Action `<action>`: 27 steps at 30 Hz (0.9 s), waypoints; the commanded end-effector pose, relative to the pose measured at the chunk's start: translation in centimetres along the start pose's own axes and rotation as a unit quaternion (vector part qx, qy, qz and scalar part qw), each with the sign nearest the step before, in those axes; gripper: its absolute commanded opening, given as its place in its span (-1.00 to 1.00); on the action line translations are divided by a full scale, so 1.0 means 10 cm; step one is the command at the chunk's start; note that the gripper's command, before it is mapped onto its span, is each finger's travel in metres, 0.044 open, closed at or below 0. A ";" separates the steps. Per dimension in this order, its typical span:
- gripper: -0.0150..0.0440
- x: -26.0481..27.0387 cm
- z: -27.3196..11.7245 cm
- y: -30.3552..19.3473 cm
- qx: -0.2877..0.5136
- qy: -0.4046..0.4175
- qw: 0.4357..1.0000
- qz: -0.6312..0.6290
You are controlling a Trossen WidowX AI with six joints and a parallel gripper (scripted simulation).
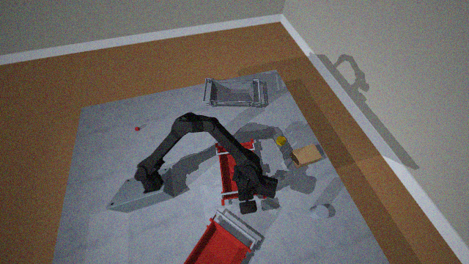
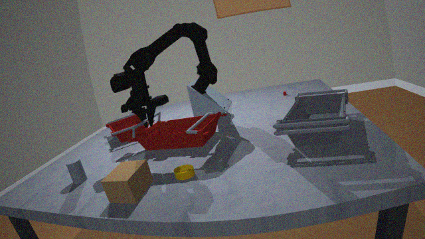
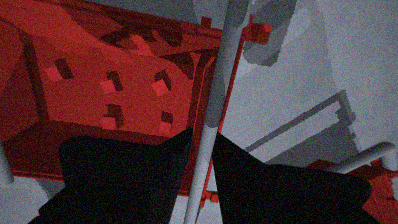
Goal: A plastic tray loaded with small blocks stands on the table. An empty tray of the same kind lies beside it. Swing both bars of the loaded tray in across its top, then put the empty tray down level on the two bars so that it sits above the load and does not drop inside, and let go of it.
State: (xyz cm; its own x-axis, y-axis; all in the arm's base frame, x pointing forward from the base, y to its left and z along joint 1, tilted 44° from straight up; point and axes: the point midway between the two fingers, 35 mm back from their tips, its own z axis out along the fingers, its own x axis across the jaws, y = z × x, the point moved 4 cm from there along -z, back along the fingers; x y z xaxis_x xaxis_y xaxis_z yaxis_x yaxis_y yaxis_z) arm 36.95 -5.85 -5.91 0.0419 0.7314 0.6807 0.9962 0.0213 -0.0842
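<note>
Hiding gripper's (image 1: 248,206) (image 2: 148,124) (image 3: 205,131) hold; loaded tray (image 1: 229,172) (image 2: 176,136) (image 3: 145,107) part-covered.

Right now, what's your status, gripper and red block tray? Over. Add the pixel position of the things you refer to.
Gripper (image 1: 253,198) (image 2: 149,125) (image 3: 202,134) slightly open, astride grey round bar (image 1: 230,193) (image 2: 133,129) (image 3: 232,55). Red plastic tray (image 1: 228,170) (image 2: 176,137) (image 3: 30,175) loaded with blocks (image 3: 160,87). Another red tray (image 1: 220,243) (image 2: 126,134) (image 3: 382,195) close by.

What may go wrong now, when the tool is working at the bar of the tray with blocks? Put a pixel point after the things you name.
The bar (image 1: 230,192) (image 2: 124,130) (image 3: 220,90) passes between the fingers of the tool (image 1: 248,205) (image 2: 148,125) (image 3: 202,134) with a gap beside it, so it might slip away before it is well seated.

The fingertips are low at the end of the loaded tray (image 1: 227,172) (image 2: 176,136) (image 3: 135,102); they could catch its rim and disturb the small blocks (image 3: 160,87).
</note>
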 end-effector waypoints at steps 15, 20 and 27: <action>-0.19 0.16 -0.25 0.00 0.002 0.003 1.000 0.003; -0.19 0.16 -0.17 0.00 0.000 0.004 1.000 0.005; -0.19 0.16 -0.17 0.00 0.000 0.004 1.000 0.005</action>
State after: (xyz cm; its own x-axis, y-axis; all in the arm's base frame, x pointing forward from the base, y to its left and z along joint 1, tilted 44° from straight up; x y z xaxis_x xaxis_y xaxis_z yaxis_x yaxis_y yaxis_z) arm 37.12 -5.85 -3.53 0.0512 0.7254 0.6864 0.9957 0.0158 -0.0909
